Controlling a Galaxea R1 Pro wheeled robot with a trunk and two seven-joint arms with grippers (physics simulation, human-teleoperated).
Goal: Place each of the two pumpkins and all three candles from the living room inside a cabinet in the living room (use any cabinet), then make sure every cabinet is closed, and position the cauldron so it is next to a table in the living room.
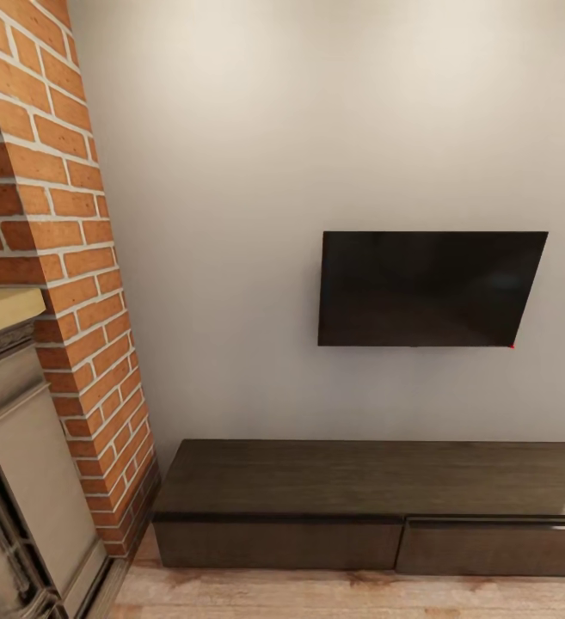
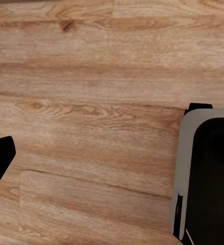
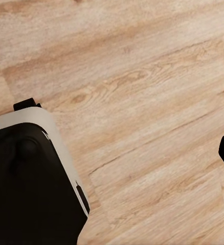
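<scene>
1. A plain off-white wall point(image 1: 256, 172) carries a flat black rectangular television screen point(image 1: 424, 288).
2. A red-orange brick column point(image 1: 50, 206) rises beside an ornate grey fireplace surround point(image 1: 15, 464).
3. Light wood-plank floor point(image 2: 91, 117) shows visible grain and knots.

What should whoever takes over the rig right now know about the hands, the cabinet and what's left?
Hands: the wrist views look down on the wood floor; open or shut cannot be told, and nothing shows held.
Cabinet: straight ahead under the wall TV, beside the brick column. Its left front panel looks closed; the right one may stand slightly ajar.
What is stowed cannot be judged from these views.
Left: confirm pumpkins and candles are inside, close every front, set the cauldron by the table.
</scene>
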